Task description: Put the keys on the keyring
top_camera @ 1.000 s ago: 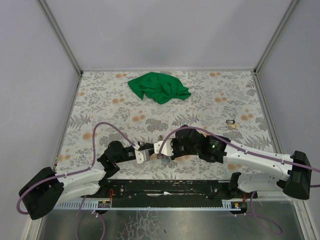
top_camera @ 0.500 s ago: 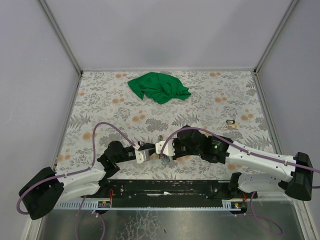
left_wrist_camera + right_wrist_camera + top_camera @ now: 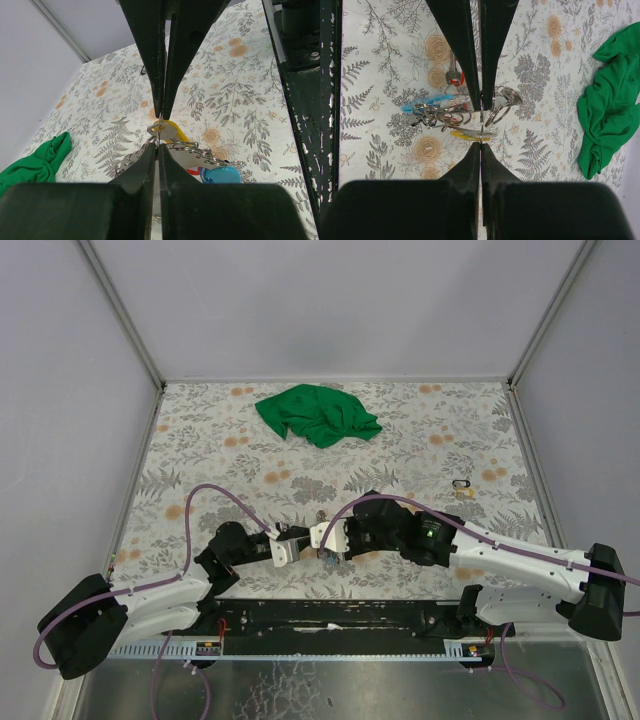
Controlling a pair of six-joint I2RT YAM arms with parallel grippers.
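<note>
Both grippers meet over the near middle of the table. My left gripper (image 3: 298,545) (image 3: 159,142) is shut on a thin metal ring of the keyring (image 3: 189,147). My right gripper (image 3: 326,539) (image 3: 481,131) is shut on the same thin ring from the opposite side. The keyring (image 3: 441,115) is a cluster of grey loops held well above the table. A key with a light blue tag (image 3: 220,175) (image 3: 414,106) and one with a red tag (image 3: 194,171) (image 3: 461,78) hang in the cluster. A yellow-tagged key (image 3: 173,131) (image 3: 466,133) lies by the jaw tips.
A crumpled green cloth (image 3: 318,415) (image 3: 609,95) lies at the far middle of the floral table. A tiny dark-and-yellow item (image 3: 463,486) sits at the right. Grey walls enclose the table, and a black rail (image 3: 340,615) runs along the near edge.
The right gripper has hardly moved. The left arm has barely moved. Both stay shut.
</note>
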